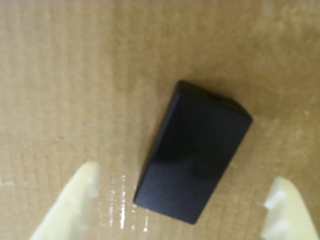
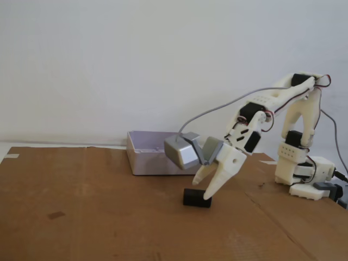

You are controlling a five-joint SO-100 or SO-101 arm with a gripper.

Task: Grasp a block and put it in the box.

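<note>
Pale fingertips (image 1: 75,200) of the tool (image 1: 182,210) are framing the wrist view, spread wide and gripping nothing. Between them the black block (image 1: 195,152) is lying flat on the cardboard worktop (image 1: 75,75), well short of the grey box (image 2: 149,155). It is looking rigid, light and matte, perhaps slippery; pinching its long sides seems safest. Behind, a plain white wall (image 2: 136,54) is closing the room.
</note>
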